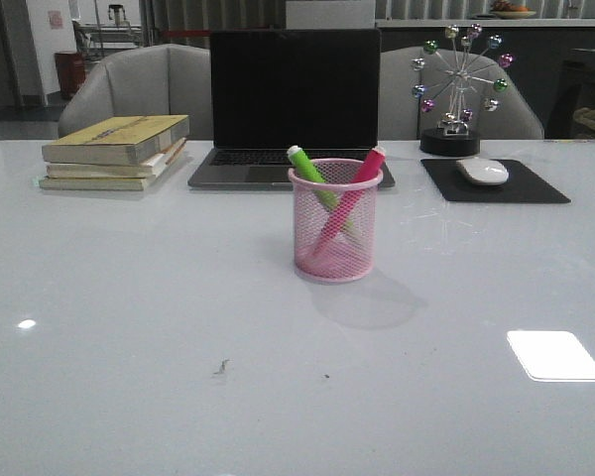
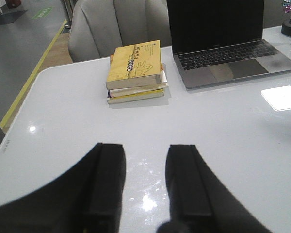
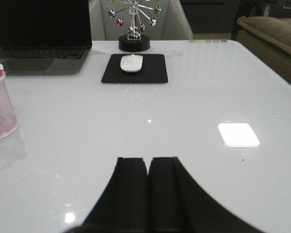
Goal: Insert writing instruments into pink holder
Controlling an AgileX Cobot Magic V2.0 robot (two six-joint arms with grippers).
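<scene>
While both arms are hanging back over the near part of the glossy white table (image 1: 129,327), the pink wire-mesh cylindrical holder (image 1: 335,223) is standing upright near the table's middle, just in front of the open dark laptop (image 1: 293,104). Two markers are sitting inside it, crossing each other. The bright green marker (image 1: 307,169) is leaning with its pale tip up and to the left, its long axis running down toward the right side of the cup's base. The pink marker (image 1: 362,174) is leaning the other way, its pale tip poking above the rim at the upper right and its body slanting down to the lower left. Both tips are rising slightly above the rim.

The left tool (image 2: 145,182) is hovering over bare table with its two black fingers spread apart, holding nothing. The right tool (image 3: 148,187) is showing its fingers partly open with a small gap, also gripping nothing; the holder's edge is appearing far to its left.

At the far left, a stack of yellow-covered books (image 1: 114,151) is lying flat. At the far right, a white mouse (image 1: 482,171) is resting on a black mouse pad (image 1: 496,183), with a ferris-wheel ornament of coloured balls (image 1: 461,84) standing behind it.
</scene>
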